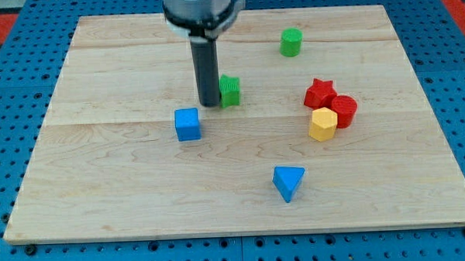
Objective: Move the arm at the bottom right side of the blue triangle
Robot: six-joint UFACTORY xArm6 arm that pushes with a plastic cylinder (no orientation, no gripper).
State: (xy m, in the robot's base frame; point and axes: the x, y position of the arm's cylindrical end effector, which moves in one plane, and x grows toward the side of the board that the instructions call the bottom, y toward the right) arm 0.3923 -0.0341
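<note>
Wooden board (103, 197) on blue pegboard. My tip (209, 105) down near board centre, touching or just beside green block (229, 90) on its view-left side; contact not certain. Rod only, no jaws, holds nothing. Blue triangle (288, 181) lies well apart, toward view's bottom right of tip. Blue cube (187, 124) near tip, lower left. Red star (319, 92), red cylinder (343, 109), yellow block (322, 124) clustered at view's right. Green cylinder (291, 42) near top.

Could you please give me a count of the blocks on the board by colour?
Green: 2, the green cylinder and the green star beside my tip
Blue: 2, the blue cube and the blue triangle
Red: 2, the red star and the red cylinder
Yellow: 1, the yellow hexagon
Total: 7
</note>
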